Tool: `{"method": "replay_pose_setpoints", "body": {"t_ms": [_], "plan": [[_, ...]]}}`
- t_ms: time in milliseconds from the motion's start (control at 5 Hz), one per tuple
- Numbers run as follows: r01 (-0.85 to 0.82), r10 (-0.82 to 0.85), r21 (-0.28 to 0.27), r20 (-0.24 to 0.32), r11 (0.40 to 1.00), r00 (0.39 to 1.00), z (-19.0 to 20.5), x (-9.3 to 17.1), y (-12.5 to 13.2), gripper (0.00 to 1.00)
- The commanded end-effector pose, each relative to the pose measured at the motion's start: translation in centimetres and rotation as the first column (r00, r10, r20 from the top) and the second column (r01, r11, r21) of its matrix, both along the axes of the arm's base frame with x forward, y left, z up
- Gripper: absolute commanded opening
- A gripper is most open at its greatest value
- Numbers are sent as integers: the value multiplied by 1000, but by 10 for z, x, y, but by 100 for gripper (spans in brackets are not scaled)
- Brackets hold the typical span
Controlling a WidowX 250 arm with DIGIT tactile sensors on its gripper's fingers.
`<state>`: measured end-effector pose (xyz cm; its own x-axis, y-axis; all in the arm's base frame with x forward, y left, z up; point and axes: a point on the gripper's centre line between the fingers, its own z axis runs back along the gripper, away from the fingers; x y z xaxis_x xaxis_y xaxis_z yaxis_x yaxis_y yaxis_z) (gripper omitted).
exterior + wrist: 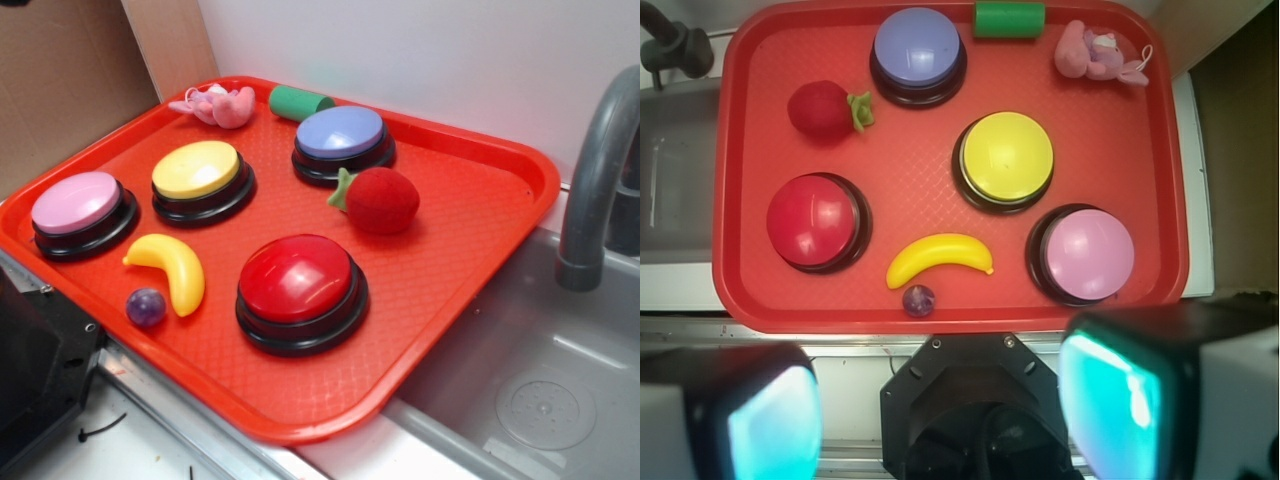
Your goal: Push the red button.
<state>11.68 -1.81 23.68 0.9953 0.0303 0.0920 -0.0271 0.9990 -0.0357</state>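
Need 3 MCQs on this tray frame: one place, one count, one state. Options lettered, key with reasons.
1. What lies nearest the banana?
A. purple ball
B. green cylinder
C. pink plush

2. How many dome buttons are on the tray?
A. three
B. four
C. five

3. The gripper is:
A. pressing the red button
B. holding the strawberry
C. open, off the tray

Key:
1 A, the purple ball sits just beside the banana.
2 B, red button, yellow, blue, pink.
3 C, wrist view shows the fingers spread, before the tray's near edge.

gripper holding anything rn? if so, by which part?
Nothing held. The gripper is open, its fingers spread with empty space between, above the near edge of the tray. The red button is untouched.
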Motion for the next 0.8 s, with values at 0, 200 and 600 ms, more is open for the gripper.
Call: {"method": "replay_pose_setpoints", "body": {"t_ms": [0, 200, 600], "plan": [[0, 0, 0, 0, 1000, 1000, 0, 0, 0, 100], [252, -247, 79, -65, 965, 967, -50, 50, -50, 100], [664, -680, 166, 64, 729, 730, -117, 85, -145, 100]]}}
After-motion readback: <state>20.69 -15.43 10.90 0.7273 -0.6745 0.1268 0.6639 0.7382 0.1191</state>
